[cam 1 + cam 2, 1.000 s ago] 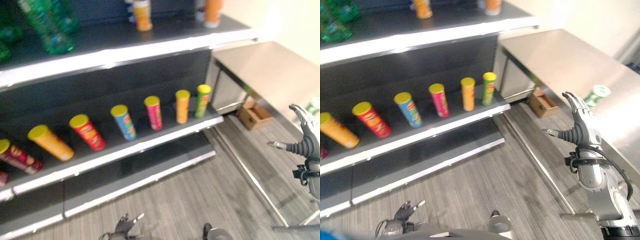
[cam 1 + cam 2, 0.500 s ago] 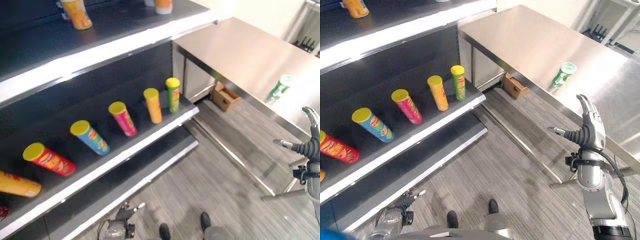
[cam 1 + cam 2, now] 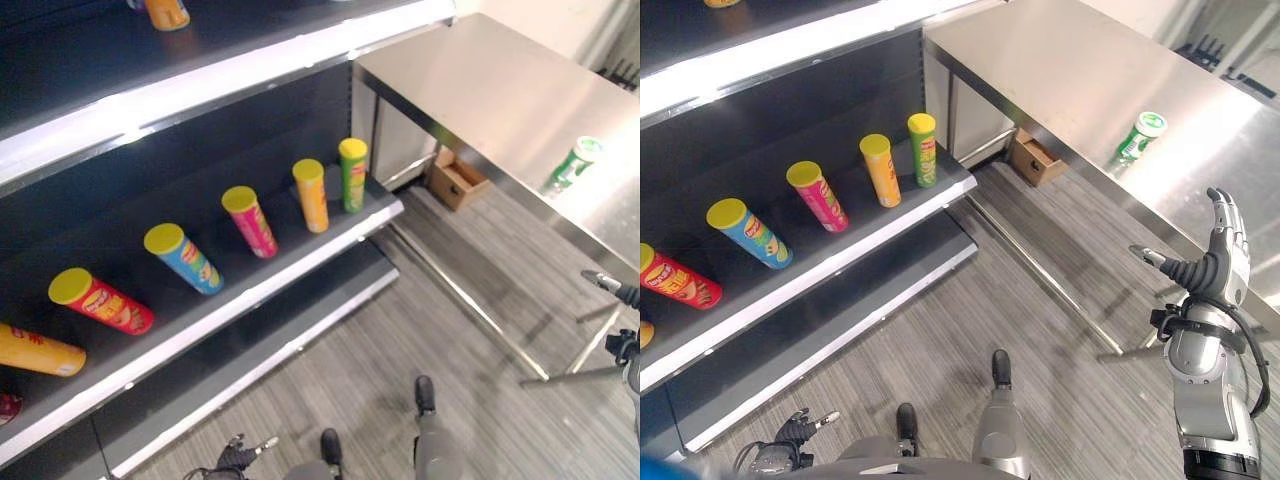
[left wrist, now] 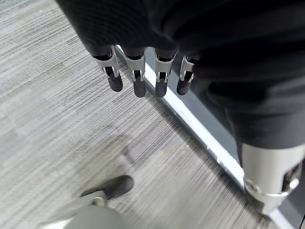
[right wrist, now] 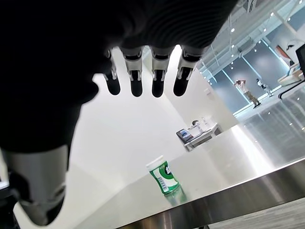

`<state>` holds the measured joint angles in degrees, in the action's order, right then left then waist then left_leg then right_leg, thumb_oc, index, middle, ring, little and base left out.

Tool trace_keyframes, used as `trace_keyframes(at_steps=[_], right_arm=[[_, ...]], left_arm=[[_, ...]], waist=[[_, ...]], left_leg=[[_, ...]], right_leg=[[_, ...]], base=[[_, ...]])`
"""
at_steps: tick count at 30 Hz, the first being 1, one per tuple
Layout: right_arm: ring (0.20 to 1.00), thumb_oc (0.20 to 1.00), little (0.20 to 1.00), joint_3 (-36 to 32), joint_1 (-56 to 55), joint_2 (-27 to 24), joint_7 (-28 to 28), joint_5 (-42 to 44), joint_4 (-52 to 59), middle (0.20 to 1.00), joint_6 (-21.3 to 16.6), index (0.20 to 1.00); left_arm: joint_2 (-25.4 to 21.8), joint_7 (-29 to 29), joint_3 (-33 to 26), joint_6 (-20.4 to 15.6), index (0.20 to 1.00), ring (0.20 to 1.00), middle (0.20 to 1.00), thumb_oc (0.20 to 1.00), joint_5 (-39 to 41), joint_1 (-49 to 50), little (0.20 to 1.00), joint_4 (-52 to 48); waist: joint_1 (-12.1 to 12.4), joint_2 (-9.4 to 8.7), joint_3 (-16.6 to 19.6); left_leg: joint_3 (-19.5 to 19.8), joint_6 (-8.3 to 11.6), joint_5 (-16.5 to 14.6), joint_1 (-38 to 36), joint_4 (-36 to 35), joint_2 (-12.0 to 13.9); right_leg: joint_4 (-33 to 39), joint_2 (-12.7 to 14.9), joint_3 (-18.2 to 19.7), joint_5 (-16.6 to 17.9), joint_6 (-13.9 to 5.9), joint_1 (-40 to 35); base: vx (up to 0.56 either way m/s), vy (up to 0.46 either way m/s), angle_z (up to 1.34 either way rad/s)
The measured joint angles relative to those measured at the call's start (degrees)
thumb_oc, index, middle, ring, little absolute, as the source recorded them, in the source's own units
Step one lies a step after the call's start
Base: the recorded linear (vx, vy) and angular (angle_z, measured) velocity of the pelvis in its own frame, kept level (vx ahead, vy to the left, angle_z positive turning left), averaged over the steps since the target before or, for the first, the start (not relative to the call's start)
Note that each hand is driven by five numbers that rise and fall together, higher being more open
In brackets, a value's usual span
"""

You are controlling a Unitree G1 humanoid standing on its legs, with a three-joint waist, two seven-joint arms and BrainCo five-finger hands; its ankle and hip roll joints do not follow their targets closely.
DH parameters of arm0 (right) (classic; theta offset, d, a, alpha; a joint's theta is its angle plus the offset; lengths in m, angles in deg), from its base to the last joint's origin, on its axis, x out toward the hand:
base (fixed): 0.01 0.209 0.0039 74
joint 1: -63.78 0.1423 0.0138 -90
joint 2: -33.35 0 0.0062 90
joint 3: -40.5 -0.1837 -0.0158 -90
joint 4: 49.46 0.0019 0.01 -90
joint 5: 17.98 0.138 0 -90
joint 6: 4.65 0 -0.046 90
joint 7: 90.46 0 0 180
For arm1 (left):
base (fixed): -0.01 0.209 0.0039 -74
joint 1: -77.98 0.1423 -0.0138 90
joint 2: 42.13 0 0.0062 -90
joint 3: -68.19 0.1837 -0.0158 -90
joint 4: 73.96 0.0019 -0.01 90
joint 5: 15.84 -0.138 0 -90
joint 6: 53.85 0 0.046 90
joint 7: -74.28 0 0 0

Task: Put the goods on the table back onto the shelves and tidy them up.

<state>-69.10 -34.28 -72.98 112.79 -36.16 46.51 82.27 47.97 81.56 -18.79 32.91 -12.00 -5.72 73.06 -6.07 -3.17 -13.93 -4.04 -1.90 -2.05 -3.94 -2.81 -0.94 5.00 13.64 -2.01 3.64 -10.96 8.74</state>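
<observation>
So, green can (image 3: 1139,137) standing upright on the steel tabletop (image 3: 1060,70), well apart from the raised right robot hand (image 3: 1218,262), fingers straight, empty.

Right silver-grey arm raised upright at the right, its dark-covered right hand (image 3: 1217,262) lifted with silver dark-tipped fingers (image 5: 137,81) straight and thumb held apart, left hand (image 3: 792,432) hanging low, fingers (image 4: 138,78) relaxed and holding nothing
</observation>
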Motion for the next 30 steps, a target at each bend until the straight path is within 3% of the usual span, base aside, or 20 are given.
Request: trace_keyframes(at_steps=[1,2,4,6,9,12,13,18,22,30], right_arm=[[1.000,1.000,1.000,-0.01,-0.60,-0.62,-0.02,0.00,-0.58,1.000,0.13,1.000],[1.000,1.000,1.000,-0.88,-0.61,-3.95,0.00,0.03,-2.80,1.000,1.37,1.000],[1.000,1.000,1.000,-0.81,1.63,-5.86,-0.13,0.13,-3.85,1.000,1.21,1.000],[1.000,1.000,1.000,-1.11,2.23,-9.88,-0.19,1.23,-6.74,1.000,1.63,1.000],[1.000,1.000,1.000,-3.54,4.49,-11.90,-0.26,2.51,-7.92,1.000,1.34,1.000],[1.000,1.000,1.000,-3.65,5.00,-13.77,-0.56,3.88,-9.49,1.000,1.47,1.000],[1.000,1.000,1.000,-3.42,6.23,-14.54,-0.59,6.16,-11.54,1.000,0.98,1.000],[1.000,1.000,1.000,-1.97,9.93,-16.34,-1.75,16.41,-20.98,1.000,0.58,1.000],[1.000,1.000,1.000,-1.68,8.75,-16.22,-4.52,23.93,-24.20,1.000,-0.24,1.000],[1.000,1.000,1.000,2.63,12.96,-18.91,-7.52,28.09,-36.44,1.000,0.09,1.000]], left_arm=[[-0.88,-0.23,0.02,-0.02,1.000,1.000,1.000,1.000,0.00,1.50,1.000,-2.98],[0.15,-0.66,1.91,-0.06,1.000,1.000,1.000,1.000,0.01,1.88,1.000,-4.56],[1.94,-1.09,2.11,-0.07,1.000,1.000,1.000,1.000,0.11,2.10,1.000,-4.48],[3.16,-1.48,1.93,-0.01,1.000,1.000,1.000,1.000,0.45,1.86,1.000,-4.56],[3.22,-1.58,1.47,-0.37,1.000,1.000,1.000,1.000,0.50,1.69,1.000,-4.84],[3.23,-2.01,1.13,-0.36,1.000,1.000,1.000,1.000,0.67,1.62,1.000,-4.78],[3.20,-2.08,1.17,-0.37,1.000,1.000,1.000,1.000,1.82,1.42,1.000,-4.09],[3.16,-2.47,1.16,-0.29,1.000,1.000,1.000,1.000,2.78,0.71,1.000,-2.10],[3.23,-3.01,1.47,-0.07,1.000,1.000,1.000,1.000,2.79,0.77,1.000,-2.22],[2.78,-4.15,3.94,0.18,1.000,1.000,1.000,1.000,2.78,4.02,1.000,-2.22]], waist=[[0.30,-1.73,0.15],[0.57,-0.85,0.70],[0.84,1.73,1.03],[0.33,3.41,1.63],[0.01,3.61,1.95],[0.01,3.56,2.00],[0.09,3.55,2.33],[1.36,5.02,3.15],[1.46,6.41,3.26],[1.51,6.75,3.27]], left_leg=[[1.43,1.44,-0.33,-1.25,-0.56,-0.73],[3.08,3.77,-1.15,-2.24,-0.73,0.83],[3.21,5.26,-1.63,-2.08,-0.68,4.32],[4.45,5.98,-1.99,-2.40,-0.33,7.24],[4.83,6.89,-1.63,-2.80,-0.08,10.03],[5.15,7.54,-1.21,-2.89,0.03,11.25],[5.43,8.39,-1.19,-2.92,0.40,11.70],[7.18,8.95,-1.26,-2.03,0.21,12.57],[7.60,9.55,-0.88,1.38,2.17,11.61],[5.58,7.98,-0.31,0.95,0.13,10.06]], right_leg=[[0.38,0.00,0.02,0.72,0.33,-2.25],[0.44,-1.78,-1.37,6.63,0.81,-3.20],[0.58,-4.74,-2.42,6.62,1.27,-3.50],[0.61,-7.34,-4.43,5.25,3.46,-5.24],[0.59,-10.24,-6.15,4.17,5.24,-6.07],[0.60,-11.40,-7.31,3.60,6.08,-7.04],[0.89,-11.62,-7.89,2.91,6.22,-7.53],[0.62,-12.31,-10.35,2.62,6.64,-8.18],[0.75,-10.51,-13.51,2.53,6.79,-8.18],[0.63,-8.26,-13.34,3.14,5.92,-8.23]], base=[[0.14,-0.251,0.77],[0.12,-0.244,0.60],[0.16,-0.374,0.15],[0.08,-0.217,0.30],[0.08,-0.203,0.18],[0.05,-0.196,0.14],[0.02,-0.113,0.26],[0.02,-0.151,0.26],[-0.03,-0.038,0.49],[0.01,-0.009,0.10]])
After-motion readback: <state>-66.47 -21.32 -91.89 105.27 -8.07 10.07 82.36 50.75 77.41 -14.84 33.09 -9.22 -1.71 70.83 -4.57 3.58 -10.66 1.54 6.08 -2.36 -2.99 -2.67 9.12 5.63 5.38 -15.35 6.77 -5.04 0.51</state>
